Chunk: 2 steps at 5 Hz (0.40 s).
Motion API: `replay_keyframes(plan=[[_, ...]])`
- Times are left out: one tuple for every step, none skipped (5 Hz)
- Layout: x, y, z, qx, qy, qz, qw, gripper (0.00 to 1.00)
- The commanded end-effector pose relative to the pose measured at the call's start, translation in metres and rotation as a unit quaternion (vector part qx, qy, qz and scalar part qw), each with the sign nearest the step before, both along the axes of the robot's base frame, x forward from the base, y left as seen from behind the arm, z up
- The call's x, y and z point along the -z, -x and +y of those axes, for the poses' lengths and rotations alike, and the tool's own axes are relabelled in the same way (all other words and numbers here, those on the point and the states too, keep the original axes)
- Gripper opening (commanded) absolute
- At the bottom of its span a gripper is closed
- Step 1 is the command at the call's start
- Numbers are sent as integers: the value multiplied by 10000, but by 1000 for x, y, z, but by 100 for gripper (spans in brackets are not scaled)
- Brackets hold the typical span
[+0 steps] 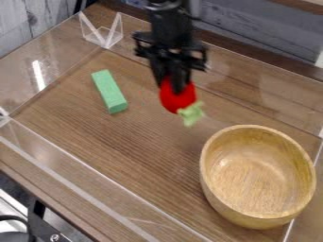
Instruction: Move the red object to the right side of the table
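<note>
Glossy red object [177,95], strawberry-ish, hangs above the brown wood-grain table [113,142] around mid-table, pale green leafy bit pointing down-right, looks a little blurry.
</note>
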State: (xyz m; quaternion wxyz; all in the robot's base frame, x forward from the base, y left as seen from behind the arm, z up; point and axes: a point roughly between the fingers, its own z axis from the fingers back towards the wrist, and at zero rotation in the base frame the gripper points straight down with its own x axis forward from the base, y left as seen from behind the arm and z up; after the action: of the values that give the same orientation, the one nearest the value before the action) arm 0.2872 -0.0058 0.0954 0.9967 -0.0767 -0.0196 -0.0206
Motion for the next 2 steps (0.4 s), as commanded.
replay_keyframes(plan=[[6, -7, -13, 110, -96, -215, 9997, 0], [19, -17, -10, 104, -193, -258, 9994, 0]])
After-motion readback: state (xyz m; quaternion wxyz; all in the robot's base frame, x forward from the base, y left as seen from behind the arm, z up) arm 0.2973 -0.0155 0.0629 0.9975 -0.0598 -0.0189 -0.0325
